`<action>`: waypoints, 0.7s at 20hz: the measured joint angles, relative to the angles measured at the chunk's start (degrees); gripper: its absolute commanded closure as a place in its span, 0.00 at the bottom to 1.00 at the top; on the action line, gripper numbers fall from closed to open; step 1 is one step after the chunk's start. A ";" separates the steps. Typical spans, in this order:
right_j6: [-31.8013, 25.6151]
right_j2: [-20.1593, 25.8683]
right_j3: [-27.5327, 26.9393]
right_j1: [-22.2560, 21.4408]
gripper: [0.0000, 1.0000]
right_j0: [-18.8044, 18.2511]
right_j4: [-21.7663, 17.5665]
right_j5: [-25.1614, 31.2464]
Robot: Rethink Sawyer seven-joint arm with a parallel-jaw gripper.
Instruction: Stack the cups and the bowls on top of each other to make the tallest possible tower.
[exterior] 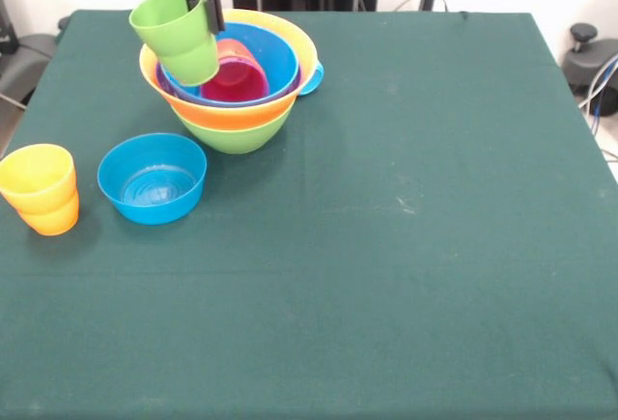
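My gripper [206,13] comes down at the top left and is shut on the rim of a green cup [179,39]. It holds the cup tilted over the left rim of the tower. The tower has a lime green bowl [237,132] as its base, with the yellow bowl [301,42], a purple bowl and the big blue bowl [278,56] nested in it. A pink cup [237,79] lies on its side in the blue bowl. A light blue cup [312,77] pokes out at the tower's right. The smaller blue bowl [153,179] stands alone on the table.
A yellow cup [37,174] sits at the table's left edge, left of the smaller blue bowl. The green tablecloth [406,246] covers the table. Cables and dark equipment lie beyond the right edge.
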 measured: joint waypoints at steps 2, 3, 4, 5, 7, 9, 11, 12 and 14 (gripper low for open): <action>0.00 0.00 -0.01 -0.62 1.00 0.70 0.42 0.00; 0.00 0.00 -0.01 -0.91 1.00 1.12 0.57 0.00; 0.00 0.00 -0.01 -1.15 1.00 1.50 0.66 0.01; 0.00 -0.02 -0.01 -1.63 1.00 2.46 0.84 0.01; 0.00 -0.07 0.00 -1.93 1.00 3.51 1.05 0.01; 0.00 -0.18 0.00 -2.20 1.00 4.78 1.31 0.01; 0.00 -0.34 0.00 -2.34 1.00 5.49 1.46 0.01; 0.00 -0.73 0.00 -2.53 1.00 6.57 1.64 0.01; 0.00 -1.25 0.00 -2.63 1.00 7.71 1.76 0.01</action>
